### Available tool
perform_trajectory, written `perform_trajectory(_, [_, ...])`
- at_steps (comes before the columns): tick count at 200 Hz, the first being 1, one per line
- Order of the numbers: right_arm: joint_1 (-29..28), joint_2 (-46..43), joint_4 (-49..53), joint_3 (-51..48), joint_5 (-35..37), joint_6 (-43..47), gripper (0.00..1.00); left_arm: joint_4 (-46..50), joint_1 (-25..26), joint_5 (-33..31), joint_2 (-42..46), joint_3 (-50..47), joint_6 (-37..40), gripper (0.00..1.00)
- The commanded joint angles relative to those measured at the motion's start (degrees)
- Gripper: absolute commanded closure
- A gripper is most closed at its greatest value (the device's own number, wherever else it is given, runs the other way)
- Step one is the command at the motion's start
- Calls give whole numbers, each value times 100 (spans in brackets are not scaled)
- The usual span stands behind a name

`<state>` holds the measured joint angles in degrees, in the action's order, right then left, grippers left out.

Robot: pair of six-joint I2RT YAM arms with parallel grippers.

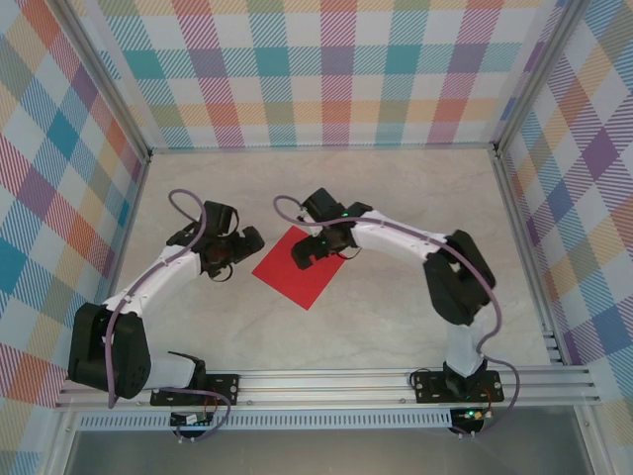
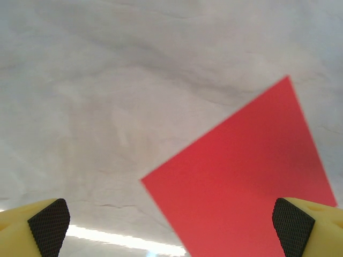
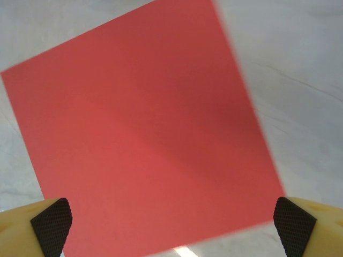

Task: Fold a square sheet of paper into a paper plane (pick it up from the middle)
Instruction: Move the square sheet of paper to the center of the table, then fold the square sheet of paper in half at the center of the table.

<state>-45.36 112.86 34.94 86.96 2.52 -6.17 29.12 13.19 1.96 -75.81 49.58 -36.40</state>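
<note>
The red sheet of paper (image 1: 297, 279) lies flat and unfolded near the middle of the table (image 1: 396, 198). The right gripper (image 1: 318, 252) hangs over its 1 o'clock edge, jaws spread wide and empty. The left gripper (image 1: 242, 244) sits just beside the sheet at 10 o'clock, equally wide, holding nothing.

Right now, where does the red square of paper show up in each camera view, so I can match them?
Top external: the square sheet of paper lies flat near the table's centre, turned like a diamond.
Left wrist: the square sheet of paper sits at lower right, one corner pointing up.
Right wrist: the square sheet of paper covers most of the frame.
Shared landmark: the pale marbled table bordering the sheet.
</note>
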Motion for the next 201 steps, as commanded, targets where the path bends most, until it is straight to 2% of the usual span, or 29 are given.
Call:
perform_trajectory(1, [-53,558,797,727,-250,841,0,85,-396,458,322,-247,63,0])
perform_trajectory(64, [-126,1656,1595,1985,-466,1650,3,35,-653,526,373,-485,150,0])
perform_trajectory(156, [-342,2202,1856,2365,143,1695,1,58,-692,507,444,-572,153,0])
perform_trajectory(201, [-359,2433,1975,2331,416,1569,5,108,-701,450,527,-597,146,0])
